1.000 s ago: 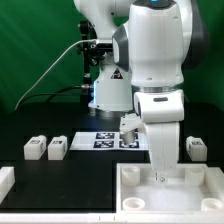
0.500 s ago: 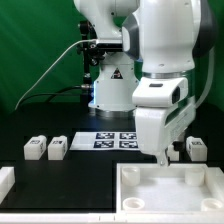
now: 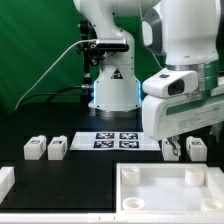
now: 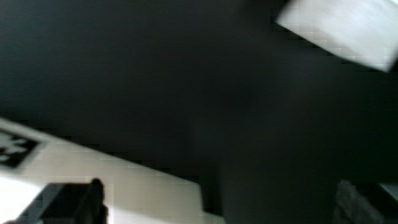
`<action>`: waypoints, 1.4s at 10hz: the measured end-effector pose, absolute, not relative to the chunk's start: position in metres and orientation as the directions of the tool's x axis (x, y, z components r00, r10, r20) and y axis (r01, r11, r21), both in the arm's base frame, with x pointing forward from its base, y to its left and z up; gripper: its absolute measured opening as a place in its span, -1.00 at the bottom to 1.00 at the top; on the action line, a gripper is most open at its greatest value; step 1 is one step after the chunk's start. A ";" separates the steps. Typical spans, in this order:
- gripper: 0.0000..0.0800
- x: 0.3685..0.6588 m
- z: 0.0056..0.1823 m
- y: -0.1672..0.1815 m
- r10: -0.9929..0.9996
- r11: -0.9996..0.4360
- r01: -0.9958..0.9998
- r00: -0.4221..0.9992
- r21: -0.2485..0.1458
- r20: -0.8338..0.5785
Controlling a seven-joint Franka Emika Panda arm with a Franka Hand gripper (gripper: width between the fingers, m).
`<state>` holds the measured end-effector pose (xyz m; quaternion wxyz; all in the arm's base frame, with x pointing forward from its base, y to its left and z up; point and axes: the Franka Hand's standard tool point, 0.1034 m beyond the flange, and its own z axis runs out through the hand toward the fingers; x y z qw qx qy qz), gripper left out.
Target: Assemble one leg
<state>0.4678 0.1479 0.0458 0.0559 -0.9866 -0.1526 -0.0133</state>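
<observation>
Several small white legs with marker tags stand on the black table. Two are at the exterior view's left [image 3: 35, 148] [image 3: 57, 148]. One is at the right [image 3: 198, 148], with another [image 3: 171, 151] partly hidden behind my hand. My gripper [image 3: 177, 145] hangs just over the right pair. In the wrist view the gripper [image 4: 222, 205] is open and empty, its dark fingers [image 4: 71, 203] wide apart over black table. A blurred white part [image 4: 347, 25] lies ahead of it; I cannot tell which piece it is.
The large white rimmed tabletop [image 3: 170, 192] with corner sockets lies at the front. The marker board [image 3: 120, 140] lies mid-table and shows as a white edge in the wrist view [image 4: 125, 185]. Another white piece [image 3: 5, 181] sits at the front left. The robot base stands behind.
My arm has swung from above the tabletop toward the exterior view's right and back, and now hangs over the right pair of legs. The legs and tabletop have not moved.
</observation>
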 end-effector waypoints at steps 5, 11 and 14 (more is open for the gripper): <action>0.62 0.452 0.044 0.160 0.132 -0.984 0.119 0.986 -0.130 -0.103; 0.62 0.432 0.047 0.162 0.141 -0.989 0.069 0.738 -0.134 -0.660; 0.62 0.433 0.041 0.165 0.146 -0.988 0.063 0.675 -0.141 -0.723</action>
